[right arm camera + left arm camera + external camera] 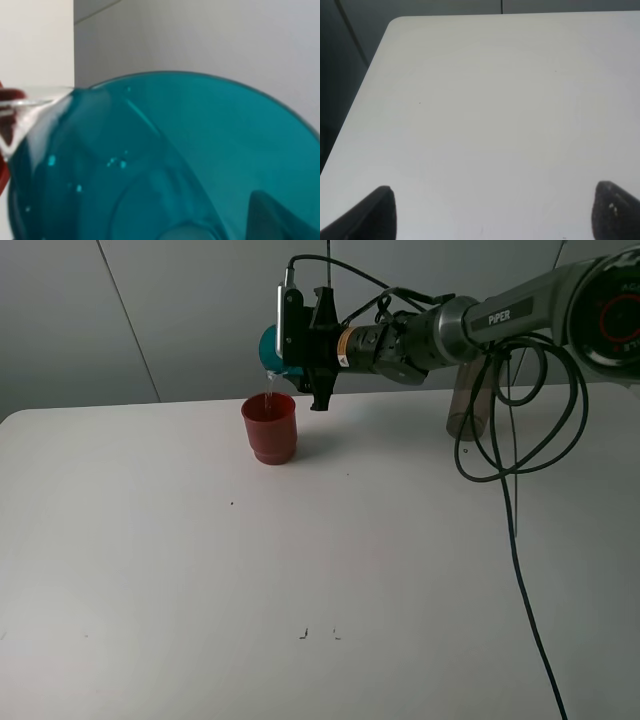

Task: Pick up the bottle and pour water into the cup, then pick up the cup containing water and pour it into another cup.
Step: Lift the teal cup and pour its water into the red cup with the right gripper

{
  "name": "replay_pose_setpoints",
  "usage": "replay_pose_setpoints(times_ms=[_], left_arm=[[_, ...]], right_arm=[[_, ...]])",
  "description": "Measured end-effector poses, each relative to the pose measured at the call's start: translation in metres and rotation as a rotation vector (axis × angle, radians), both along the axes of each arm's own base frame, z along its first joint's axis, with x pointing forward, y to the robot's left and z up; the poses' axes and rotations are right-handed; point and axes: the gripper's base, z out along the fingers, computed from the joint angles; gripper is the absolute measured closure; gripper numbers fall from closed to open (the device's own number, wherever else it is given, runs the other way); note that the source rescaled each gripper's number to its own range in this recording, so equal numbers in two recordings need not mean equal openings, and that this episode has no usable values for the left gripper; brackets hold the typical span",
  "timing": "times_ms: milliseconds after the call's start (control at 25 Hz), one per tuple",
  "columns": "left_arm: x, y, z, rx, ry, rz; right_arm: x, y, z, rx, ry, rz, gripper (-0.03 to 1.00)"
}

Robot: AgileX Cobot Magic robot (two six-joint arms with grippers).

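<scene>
My right gripper is shut on the teal translucent cup and holds it tipped on its side above the red cup. A thin stream of water falls from the teal cup's rim into the red cup. The red cup stands upright on the white table at the back middle. In the right wrist view the teal cup fills the picture, with a sliver of the red cup at the edge. The grey-brown bottle stands upright at the back right, partly hidden behind the right arm. My left gripper is open and empty above bare table.
The right arm's black cable loops down over the table's right side to the front edge. The left wrist view shows the table's rounded corner and its edge. A grey wall stands behind the table.
</scene>
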Motion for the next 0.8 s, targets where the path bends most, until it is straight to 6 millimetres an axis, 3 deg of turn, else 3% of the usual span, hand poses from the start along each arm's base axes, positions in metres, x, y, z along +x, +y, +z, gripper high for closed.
replay_pose_setpoints(times_ms=[800], left_arm=[[0.0, 0.0, 0.0, 0.0, 0.0, 0.0]], right_arm=[[-0.0005, 0.0013, 0.001, -0.109, -0.114, 0.072, 0.9]])
